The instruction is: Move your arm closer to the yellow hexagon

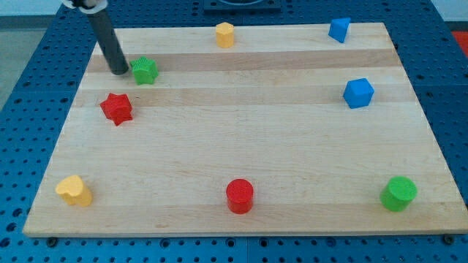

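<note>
The yellow hexagon [224, 34] stands near the top edge of the wooden board, a little left of centre. My tip [119, 71] rests on the board at the upper left, just left of a green star [145, 70] and nearly touching it. The hexagon lies well to the right of my tip and slightly higher in the view. The rod rises up and to the left out of the view.
A red star [116, 108] lies below my tip. A yellow heart [74, 190] is at bottom left, a red cylinder [239, 196] at bottom centre, a green cylinder [398, 193] at bottom right. Two blue blocks [338, 29] [358, 93] sit at the right.
</note>
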Controlling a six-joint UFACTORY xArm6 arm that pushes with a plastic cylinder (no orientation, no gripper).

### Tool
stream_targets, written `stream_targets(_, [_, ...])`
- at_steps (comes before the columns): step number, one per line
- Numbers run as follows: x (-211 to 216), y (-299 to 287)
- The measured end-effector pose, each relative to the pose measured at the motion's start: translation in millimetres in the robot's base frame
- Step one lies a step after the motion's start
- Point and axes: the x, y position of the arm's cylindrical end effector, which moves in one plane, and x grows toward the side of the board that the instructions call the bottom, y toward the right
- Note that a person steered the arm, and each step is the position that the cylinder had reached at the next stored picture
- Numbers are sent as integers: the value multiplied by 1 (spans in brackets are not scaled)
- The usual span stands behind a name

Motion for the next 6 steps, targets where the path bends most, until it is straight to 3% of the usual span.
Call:
stream_targets(1, [0,39])
stream_targets(2, [-12,31])
stream_targets(3, [-69,18])
stream_targets(5, [-116,178])
stream_targets(6, [-123,201])
